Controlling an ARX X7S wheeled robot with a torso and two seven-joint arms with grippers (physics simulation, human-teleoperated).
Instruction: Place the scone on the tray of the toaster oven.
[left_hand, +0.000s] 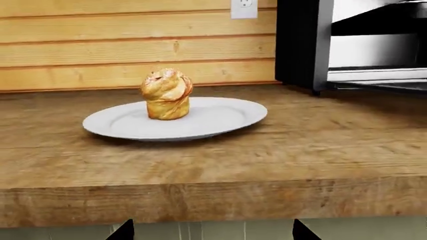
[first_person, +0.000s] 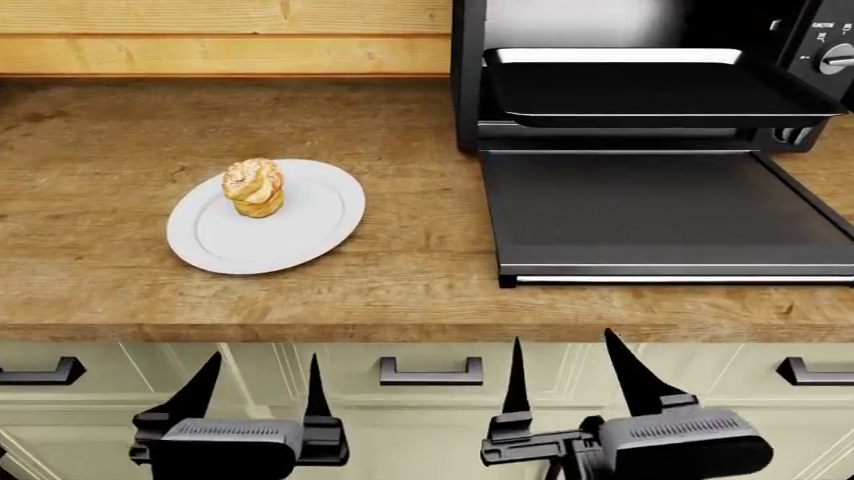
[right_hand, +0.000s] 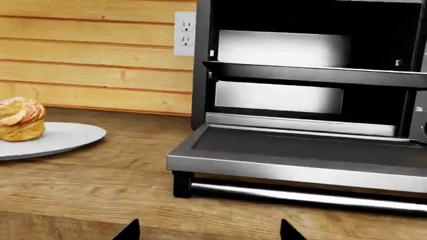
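The scone stands upright on a white plate on the wooden counter, left of the toaster oven. From the left wrist, the scone is on the plate. The oven's door is folded down flat, and the black tray is pulled partway out of the cavity. My left gripper and right gripper both hang open below the counter's front edge, holding nothing. The right wrist view takes in the scone, the tray and the door.
The counter's front edge runs above pale green drawers with dark handles. A wood-plank wall with an outlet backs the counter. Oven knobs sit on its right side.
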